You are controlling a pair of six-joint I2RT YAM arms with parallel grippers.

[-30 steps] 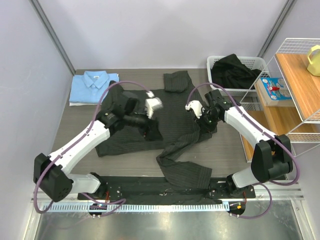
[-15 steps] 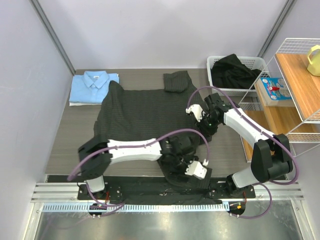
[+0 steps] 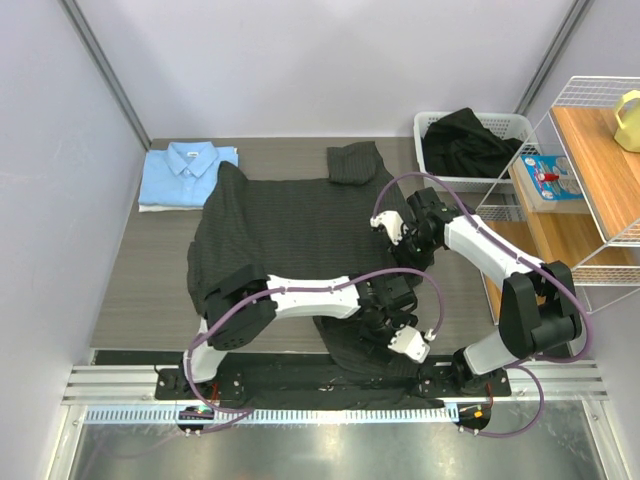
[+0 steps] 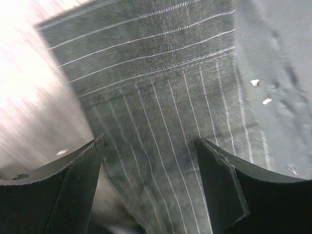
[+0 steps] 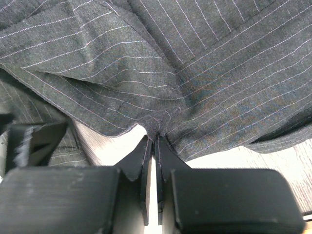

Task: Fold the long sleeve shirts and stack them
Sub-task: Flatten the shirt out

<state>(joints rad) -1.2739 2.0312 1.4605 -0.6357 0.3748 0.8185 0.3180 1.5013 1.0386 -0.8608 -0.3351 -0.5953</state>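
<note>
The black-charcoal pinstriped shirt lies spread on the table, with one sleeve trailing to the front edge. The light blue shirt lies folded at the back left. My left gripper is open low over the sleeve. In the left wrist view pinstriped cloth lies between its spread fingers. My right gripper is shut on a pinch of the shirt's right edge. The right wrist view shows the cloth bunched at the fingertips.
A white basket of dark clothes stands at the back right. A wire and wood shelf with a yellow jug and a blue box stands along the right. The arms' rail runs along the front.
My left arm has swung from over the shirt's middle down to the sleeve at the front right. The right gripper has kept its hold and barely moved.
</note>
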